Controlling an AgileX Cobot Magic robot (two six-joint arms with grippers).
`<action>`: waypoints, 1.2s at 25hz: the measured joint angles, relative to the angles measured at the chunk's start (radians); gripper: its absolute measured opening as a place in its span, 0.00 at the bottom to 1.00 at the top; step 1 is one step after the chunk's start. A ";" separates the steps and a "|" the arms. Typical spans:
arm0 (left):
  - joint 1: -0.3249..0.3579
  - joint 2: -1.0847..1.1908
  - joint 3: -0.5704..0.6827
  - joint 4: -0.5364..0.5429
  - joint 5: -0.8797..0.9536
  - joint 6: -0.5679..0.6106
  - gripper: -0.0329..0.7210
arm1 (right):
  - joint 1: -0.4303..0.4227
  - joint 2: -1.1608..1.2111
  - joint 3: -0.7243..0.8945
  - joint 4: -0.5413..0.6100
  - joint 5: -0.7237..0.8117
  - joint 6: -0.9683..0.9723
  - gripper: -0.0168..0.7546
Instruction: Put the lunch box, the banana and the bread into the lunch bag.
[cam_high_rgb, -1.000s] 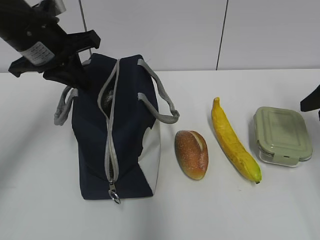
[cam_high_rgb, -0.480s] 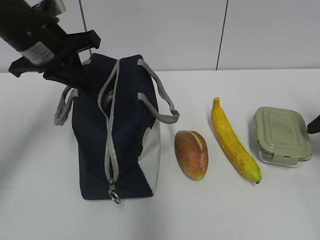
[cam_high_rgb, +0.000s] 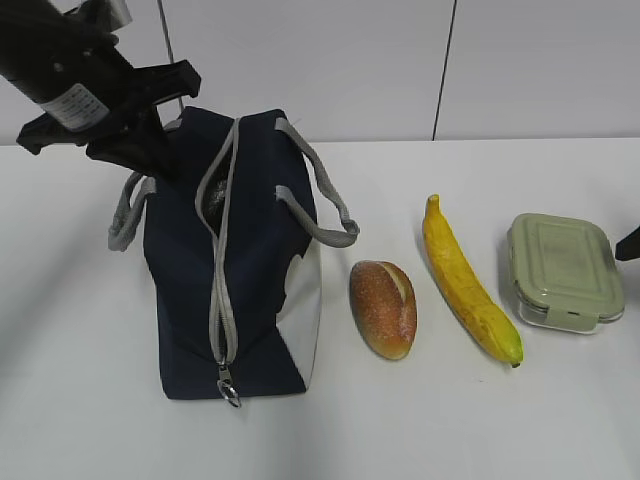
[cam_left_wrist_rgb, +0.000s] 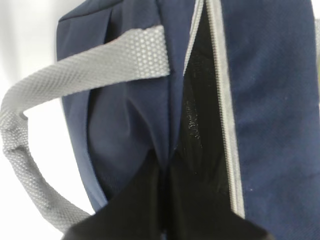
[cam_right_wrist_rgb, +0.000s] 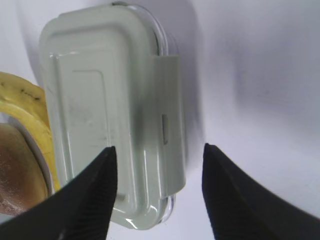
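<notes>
Right pincer (cam_right_wrist_rgb: 157, 192) has drifted back toward right surface edge, jaws half open, empty, hovering over lunch box (cam_high_rgb: 565, 270). Left pincer (cam_left_wrist_rgb: 162, 200) stays pinched on lunch bag (cam_high_rgb: 235, 270) rim near left-rear corner, mouth open. Banana (cam_high_rgb: 468, 285), bread (cam_high_rgb: 383, 308) mid-surface. Nothing packed yet.

Bright, even light fills the exterior view; the white table (cam_high_rgb: 90, 420) is nearly blown out, and soft, short shadows lie beside the bread (cam_high_rgb: 383, 308) and banana (cam_high_rgb: 468, 284). In the left wrist view the lunch bag (cam_left_wrist_rgb: 270, 100) is sharp, its opening black. In the right wrist view the lunch box (cam_right_wrist_rgb: 107, 115) looks soft and hazy
</notes>
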 joint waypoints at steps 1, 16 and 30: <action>0.000 0.000 0.000 0.000 0.000 0.000 0.04 | 0.000 0.000 0.000 0.011 -0.001 0.000 0.55; 0.000 0.000 0.000 0.000 0.000 0.000 0.04 | 0.000 0.165 -0.134 0.107 0.097 -0.090 0.84; 0.000 0.000 0.000 0.001 0.000 0.000 0.04 | -0.001 0.284 -0.209 0.123 0.195 -0.138 0.80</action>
